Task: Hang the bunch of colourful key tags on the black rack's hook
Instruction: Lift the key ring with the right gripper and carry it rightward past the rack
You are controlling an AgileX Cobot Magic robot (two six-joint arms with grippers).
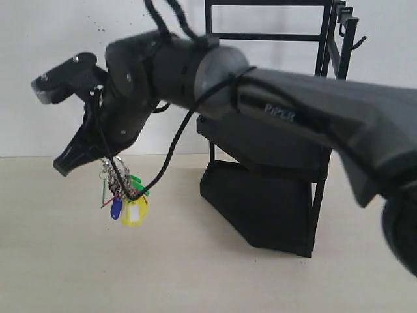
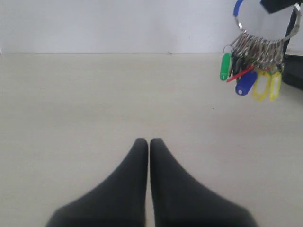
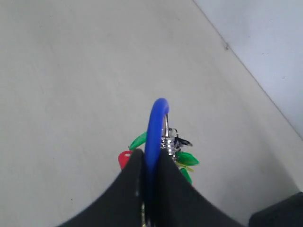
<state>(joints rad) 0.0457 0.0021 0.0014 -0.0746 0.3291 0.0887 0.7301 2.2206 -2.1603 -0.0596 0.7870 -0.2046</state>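
The colourful key tag bunch (image 1: 126,197) hangs in the air above the pale table, with green, blue, yellow and red tags below a cluster of silver rings. My right gripper (image 1: 68,163) reaches across to the left and is shut on the bunch's ring. In the right wrist view its fingers (image 3: 150,153) pinch the blue sleeve (image 3: 158,118). The black rack (image 1: 273,195) stands behind the arm, to the bunch's right. A thin hook (image 1: 358,42) sticks out near its top right. My left gripper (image 2: 149,142) is shut and empty, low over the table, with the bunch (image 2: 255,66) off to one side.
The right arm's thick black body (image 1: 313,117) crosses in front of the rack and hides much of it. A black cable (image 1: 172,147) loops down beside the bunch. A white wall (image 1: 52,26) backs the table (image 1: 98,274).
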